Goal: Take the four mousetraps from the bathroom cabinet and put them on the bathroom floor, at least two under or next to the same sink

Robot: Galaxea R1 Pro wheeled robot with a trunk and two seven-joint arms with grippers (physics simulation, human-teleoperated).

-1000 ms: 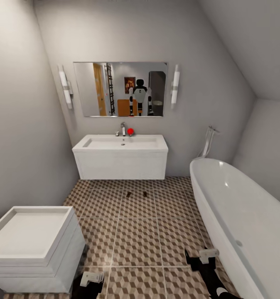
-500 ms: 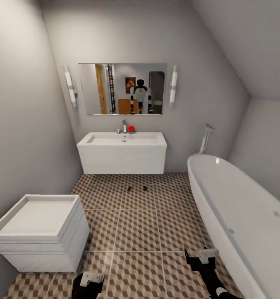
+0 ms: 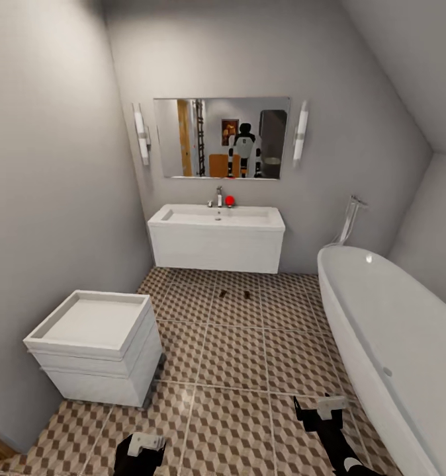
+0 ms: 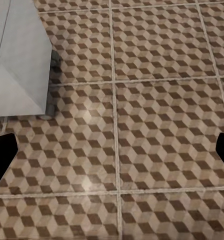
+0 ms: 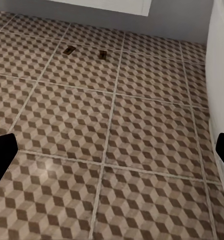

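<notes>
The fingers of both grippers stand spread wide with nothing between them: in the left wrist view the dark fingertips [image 4: 3,160] sit at the two opposite edges over bare tile, and the right gripper's fingertips [image 5: 2,157] do the same in its own view. From the head camera the left gripper [image 3: 142,444] and right gripper [image 3: 323,411] hang low over the bathroom floor [image 3: 236,357], well apart from the sink [image 3: 216,238]. Two mousetraps [image 3: 234,293] lie flat on the tiles just in front of the sink, side by side and a little apart from each other, on the same patterned floor; the right wrist view shows them as two small dark-topped rectangles [image 5: 86,52] near the sink's base. They are too small here to make out wire or spring detail. Judged from their look, they should be light, stiff little boards that slide easily on smooth tile, with thin wire parts best left alone; a pinch across the long wooden edges would likely be the safest hold. A small white drawer unit [image 3: 94,347] stands to the left of the sink, near the wall, and a white bathtub [image 3: 395,344] runs along the sink's right.
</notes>
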